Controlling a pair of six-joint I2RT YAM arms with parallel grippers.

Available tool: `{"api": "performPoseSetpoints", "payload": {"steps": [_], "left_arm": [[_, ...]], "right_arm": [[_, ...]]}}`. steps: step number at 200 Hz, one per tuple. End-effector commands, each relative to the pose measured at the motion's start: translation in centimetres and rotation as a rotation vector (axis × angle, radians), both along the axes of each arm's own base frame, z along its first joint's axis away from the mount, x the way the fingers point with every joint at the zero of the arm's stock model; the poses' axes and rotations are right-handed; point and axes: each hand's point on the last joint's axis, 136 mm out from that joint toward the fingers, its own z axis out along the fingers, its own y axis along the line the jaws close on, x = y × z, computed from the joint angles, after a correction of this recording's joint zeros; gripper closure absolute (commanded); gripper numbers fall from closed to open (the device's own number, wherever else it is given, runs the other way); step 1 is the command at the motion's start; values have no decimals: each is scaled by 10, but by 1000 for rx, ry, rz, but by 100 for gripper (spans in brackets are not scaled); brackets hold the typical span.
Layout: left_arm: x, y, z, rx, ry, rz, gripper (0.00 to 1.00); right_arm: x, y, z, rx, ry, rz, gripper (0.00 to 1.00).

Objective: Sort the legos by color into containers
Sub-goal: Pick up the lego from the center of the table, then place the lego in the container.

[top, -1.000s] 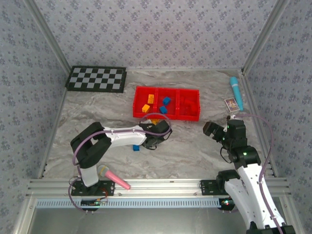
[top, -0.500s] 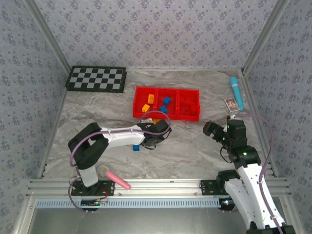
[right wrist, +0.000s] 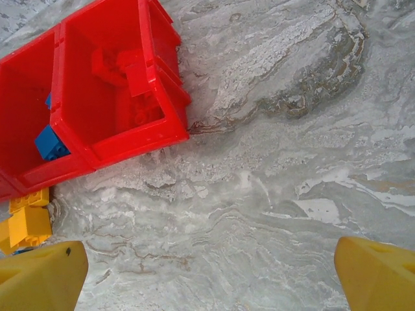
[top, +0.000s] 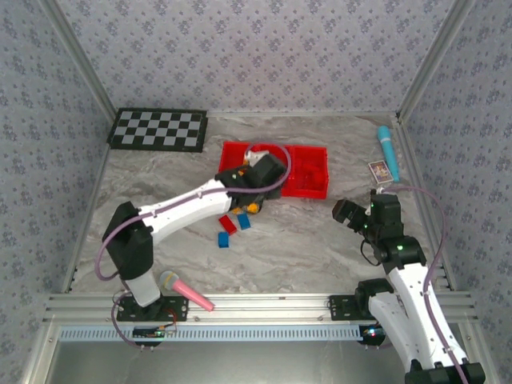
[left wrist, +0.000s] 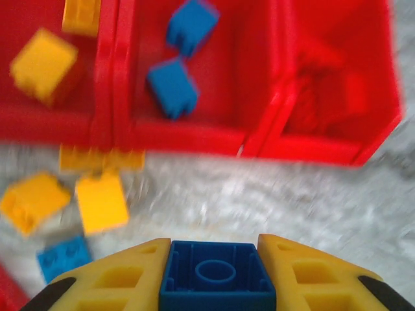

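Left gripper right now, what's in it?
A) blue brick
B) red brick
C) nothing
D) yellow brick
A: in the left wrist view a blue brick sits clamped between the yellow fingers of the left gripper, just short of the red tray.

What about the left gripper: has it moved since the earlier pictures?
Yes. In the top view the left gripper went up the image, from below the red tray to overlapping it, holding a blue lego.
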Motion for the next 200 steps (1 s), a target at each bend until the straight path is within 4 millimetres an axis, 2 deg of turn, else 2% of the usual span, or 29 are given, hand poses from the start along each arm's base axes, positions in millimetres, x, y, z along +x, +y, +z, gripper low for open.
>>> {"api": "performPoseSetpoints", "payload": {"steps": [1, 20, 56, 84, 88, 139, 171, 200], "left_arm": [[20, 4, -13, 117, 37, -91, 80], [43, -7, -12, 105, 54, -135, 77], [75, -10, -31, 92, 124, -136, 76], [89, -18, -48, 65, 157, -148, 76], [94, -23, -41, 47, 142, -152, 76], [102, -41, -55, 2, 168, -187, 71], [105, -40, -65, -20, 200, -203, 64], [107, -35, -57, -10, 179, -222, 48]], "right_arm": [[5, -3, 20, -1, -47, -16, 0], [1, -5, 20, -13, -32, -17, 0], [-7, -6, 16, -23, -16, -12, 0], [-9, -9, 17, -40, -13, -11, 0], [-9, -9, 18, -42, -13, -10, 0], [-9, -11, 18, -56, -9, -10, 0], [-10, -11, 19, -56, -8, -11, 0], [-10, -11, 18, -54, -2, -12, 0]]}}
